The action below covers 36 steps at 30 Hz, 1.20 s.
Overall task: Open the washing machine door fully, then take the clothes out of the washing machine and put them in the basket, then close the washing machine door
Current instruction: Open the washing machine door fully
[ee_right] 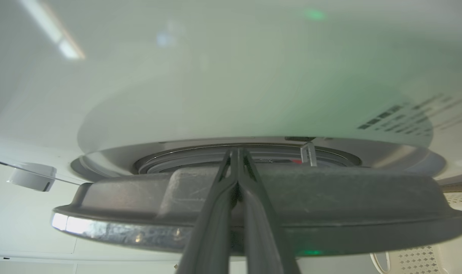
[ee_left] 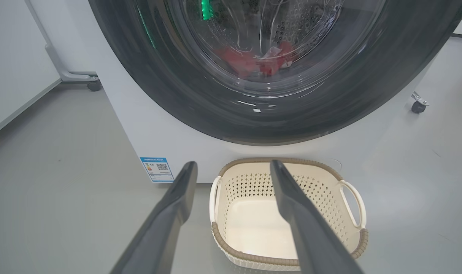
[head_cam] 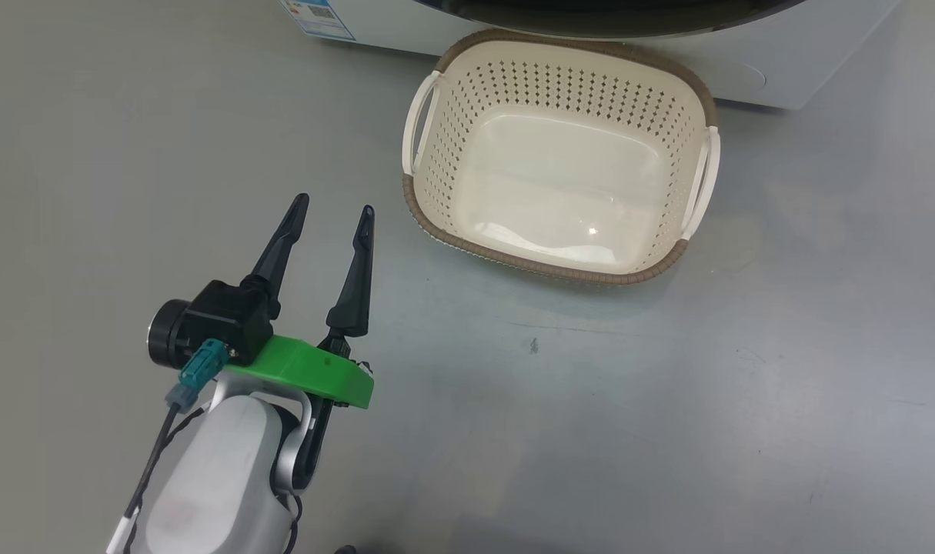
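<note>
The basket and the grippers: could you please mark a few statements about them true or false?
1. The basket is empty. True.
2. The clothes lie in the basket. False: the red clothes are in the drum, behind the glass of the washing machine door.
3. The left gripper is open and holds nothing. True.
4. The right gripper is wide open. False: its fingers are pressed together, at the door's edge.
5. The basket stands on the floor before the washing machine. True.

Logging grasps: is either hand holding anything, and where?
Nothing held. Left hand open, empty; right hand shut on nothing, tips at the washing machine door.
</note>
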Available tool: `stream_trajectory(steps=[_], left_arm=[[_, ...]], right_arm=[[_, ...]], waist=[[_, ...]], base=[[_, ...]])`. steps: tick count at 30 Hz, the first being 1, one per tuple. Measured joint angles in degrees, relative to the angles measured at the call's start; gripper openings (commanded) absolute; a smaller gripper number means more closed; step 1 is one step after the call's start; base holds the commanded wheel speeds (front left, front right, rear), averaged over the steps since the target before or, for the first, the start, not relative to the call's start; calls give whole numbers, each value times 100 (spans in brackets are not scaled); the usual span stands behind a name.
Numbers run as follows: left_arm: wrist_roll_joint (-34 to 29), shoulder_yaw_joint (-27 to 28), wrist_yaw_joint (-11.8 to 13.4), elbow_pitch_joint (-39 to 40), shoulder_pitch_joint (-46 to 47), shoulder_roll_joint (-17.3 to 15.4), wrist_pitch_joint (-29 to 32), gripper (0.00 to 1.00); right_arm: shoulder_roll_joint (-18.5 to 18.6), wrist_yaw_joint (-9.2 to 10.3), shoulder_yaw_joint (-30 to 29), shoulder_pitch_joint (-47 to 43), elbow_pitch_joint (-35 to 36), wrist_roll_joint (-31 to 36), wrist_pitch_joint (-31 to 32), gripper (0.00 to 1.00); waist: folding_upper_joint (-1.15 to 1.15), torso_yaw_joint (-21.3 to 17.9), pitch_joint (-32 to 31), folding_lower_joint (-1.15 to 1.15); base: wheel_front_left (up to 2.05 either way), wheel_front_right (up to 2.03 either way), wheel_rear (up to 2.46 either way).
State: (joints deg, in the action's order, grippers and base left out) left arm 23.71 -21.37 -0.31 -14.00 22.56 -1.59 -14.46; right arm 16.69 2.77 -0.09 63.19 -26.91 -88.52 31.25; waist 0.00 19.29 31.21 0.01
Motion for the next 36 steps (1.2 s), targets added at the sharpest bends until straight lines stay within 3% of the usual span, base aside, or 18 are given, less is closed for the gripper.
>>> stream_trajectory(steps=[28,36], left_arm=[[157,-79,105,29,43,3,0,100],[147,-21,111,-12,46,4,0,100]], right_arm=[[177,-36,272,91,-423,-394,1322,0],[154,-227,358,-157,-442,-485,1619,0]], waist=[[0,-121,-27,-1],[0,-208,-111,0]], base=[[0,0,0],[0,0,0]])
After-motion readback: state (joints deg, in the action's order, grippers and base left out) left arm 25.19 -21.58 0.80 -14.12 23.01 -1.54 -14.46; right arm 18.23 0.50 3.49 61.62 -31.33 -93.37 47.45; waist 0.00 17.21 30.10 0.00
